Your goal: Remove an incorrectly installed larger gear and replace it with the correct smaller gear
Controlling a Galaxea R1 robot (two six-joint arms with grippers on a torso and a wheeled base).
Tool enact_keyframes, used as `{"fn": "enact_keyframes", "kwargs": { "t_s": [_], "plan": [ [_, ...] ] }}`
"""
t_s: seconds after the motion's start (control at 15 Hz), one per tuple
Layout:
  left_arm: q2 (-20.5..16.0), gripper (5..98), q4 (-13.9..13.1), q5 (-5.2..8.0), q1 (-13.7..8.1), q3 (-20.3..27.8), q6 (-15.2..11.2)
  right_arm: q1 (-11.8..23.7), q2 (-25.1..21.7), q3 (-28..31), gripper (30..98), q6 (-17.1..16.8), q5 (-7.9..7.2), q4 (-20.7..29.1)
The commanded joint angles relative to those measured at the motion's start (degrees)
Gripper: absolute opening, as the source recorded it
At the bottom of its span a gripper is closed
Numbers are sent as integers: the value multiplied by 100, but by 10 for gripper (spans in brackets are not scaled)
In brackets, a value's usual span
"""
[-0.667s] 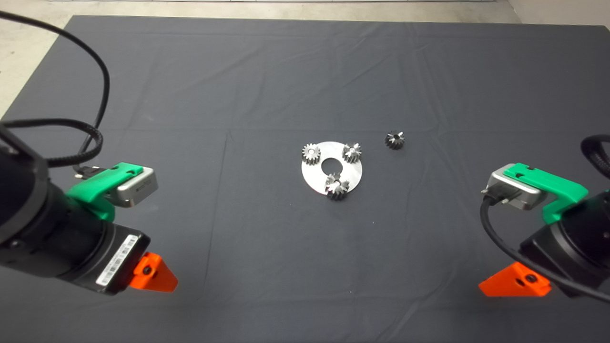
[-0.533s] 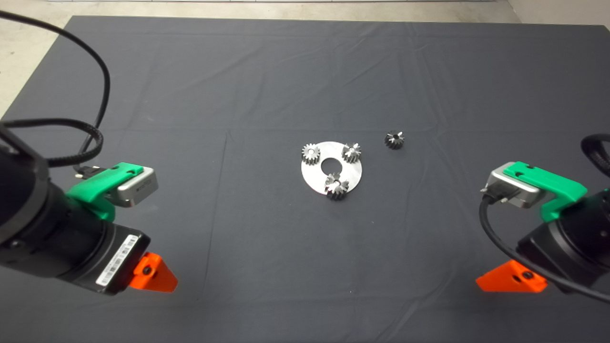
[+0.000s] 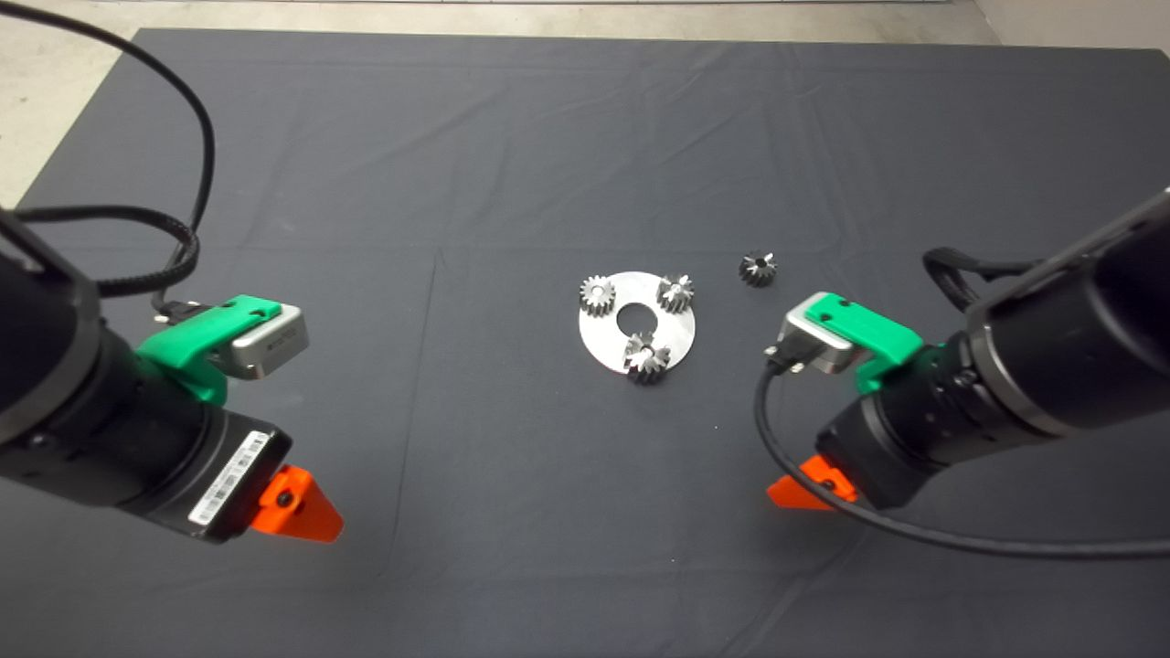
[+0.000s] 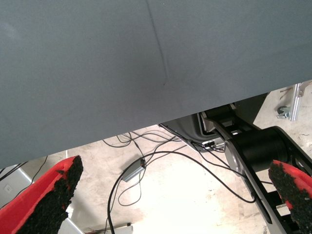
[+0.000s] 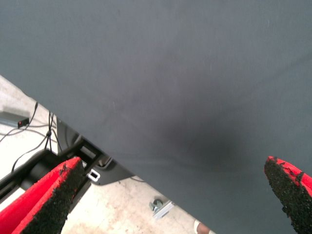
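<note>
A round silver plate point(image 3: 681, 331) with a centre hole lies mid-mat. The larger gear point(image 3: 646, 356), dark grey with chunky teeth, sits on the plate's near edge. Two paler silvery gears point(image 3: 597, 295) point(image 3: 675, 292) sit on its far side. The smaller gear point(image 3: 758, 268), nearly black, lies loose on the mat to the right of the plate. My right gripper point(image 3: 804, 489) is open and empty, near and to the right of the plate; its wrist view shows its fingers point(image 5: 44, 202), the mat's edge and the floor beyond. My left gripper point(image 3: 297, 512) is open and empty at the lower left.
The dark mat point(image 3: 512, 164) covers the table, with pale floor beyond its far and left edges. The left wrist view shows the mat's near edge point(image 4: 161, 119), floor cables point(image 4: 146, 165) and part of the robot's base point(image 4: 253, 146) below.
My right arm has swung in from the right edge toward the plate, its gripper now closer to the centre. The left arm has barely shifted. The gears have not moved.
</note>
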Motion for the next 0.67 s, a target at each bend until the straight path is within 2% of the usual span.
{"fn": "enact_keyframes", "kwargs": {
  "t_s": [0.0, 0.13, 0.33, 0.47, 0.6],
  "plan": [
    [-34, 978, 21, 46, -61, 63, 5, -45, 337, -287, 977, -32, -28, -1125],
    [-43, 978, 21, 46, -61, 97, -4, -149, 401, -439, 977, -57, -28, -1451],
    [-43, 978, 21, 46, -61, 107, -12, -585, 639, -888, 977, -427, -63, -1889],
    [-52, 978, 21, 46, -61, 133, -12, -737, 800, -1113, 977, -538, -72, -2182],
    [-52, 978, 21, 37, -61, 142, -12, -845, 833, -1455, 977, -933, -63, -2320]
  ]
}}
